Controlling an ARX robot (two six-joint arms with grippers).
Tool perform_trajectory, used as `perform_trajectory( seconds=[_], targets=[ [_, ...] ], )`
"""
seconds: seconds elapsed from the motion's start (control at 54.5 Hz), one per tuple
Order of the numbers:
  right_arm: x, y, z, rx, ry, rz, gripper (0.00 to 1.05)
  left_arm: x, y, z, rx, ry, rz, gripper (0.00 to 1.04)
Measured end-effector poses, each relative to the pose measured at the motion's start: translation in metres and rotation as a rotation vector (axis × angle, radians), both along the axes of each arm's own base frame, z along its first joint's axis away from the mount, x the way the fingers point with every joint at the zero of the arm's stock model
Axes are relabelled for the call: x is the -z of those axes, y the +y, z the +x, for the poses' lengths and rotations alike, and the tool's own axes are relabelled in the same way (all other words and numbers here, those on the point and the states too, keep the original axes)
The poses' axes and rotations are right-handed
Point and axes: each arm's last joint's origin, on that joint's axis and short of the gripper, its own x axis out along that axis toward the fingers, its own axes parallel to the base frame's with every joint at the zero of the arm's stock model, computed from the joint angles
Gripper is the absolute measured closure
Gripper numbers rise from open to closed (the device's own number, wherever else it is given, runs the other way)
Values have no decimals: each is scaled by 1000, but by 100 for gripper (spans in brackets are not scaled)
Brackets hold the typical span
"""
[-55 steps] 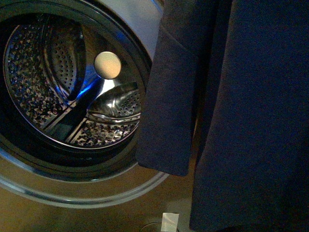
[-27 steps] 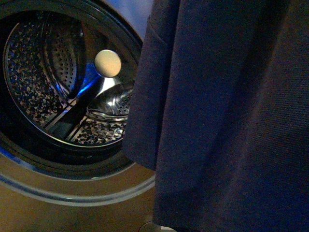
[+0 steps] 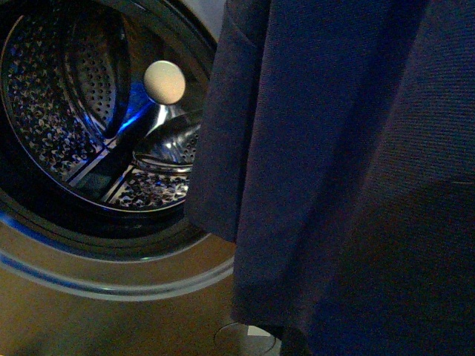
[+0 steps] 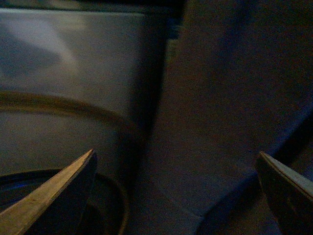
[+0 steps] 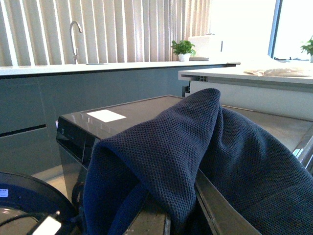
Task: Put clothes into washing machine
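In the front view, the washing machine (image 3: 111, 274) has its mouth open, and the perforated drum (image 3: 52, 111) looks empty as far as we can see. The clothes (image 3: 334, 185) hang in the air as a dark navy curtain. They cover the right rim of the mouth but are not yet inside it.

In the left wrist view, the left gripper (image 4: 176, 154) has its fingers spread wide with nothing between them. The hanging fabric and the machine's grey front lie beyond.

In the right wrist view, the right gripper (image 5: 181, 215) is above the machine's top. The garment is bunched up out of its closed fingers and spills down over them, so we judge it is clamped there.

We take this as the carry-to-the-mouth step. Next, the held bundle needs to go across and into the drum, deep enough that the trailing hem clears the rim before we let go.
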Motion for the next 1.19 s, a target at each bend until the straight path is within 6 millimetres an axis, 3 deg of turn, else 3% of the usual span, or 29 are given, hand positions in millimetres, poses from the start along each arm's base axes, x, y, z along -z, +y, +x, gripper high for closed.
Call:
perform_trajectory(
  seconds=[0.33, 0.66, 0.917, 1.192],
  targets=[
    [0, 0, 0, 0, 0, 0, 99, 5, -48, -12, 257, -17, 22, 7],
    [0, 0, 0, 0, 0, 0, 99, 29, -88, 5, 226, 54, 79, 7],
    [0, 0, 0, 1, 0, 0, 99, 18, -133, -4, 380, 11, 69, 7],
    [0, 0, 0, 0, 0, 0, 99, 12, -148, -15, 594, 17, 2, 7]
  ],
)
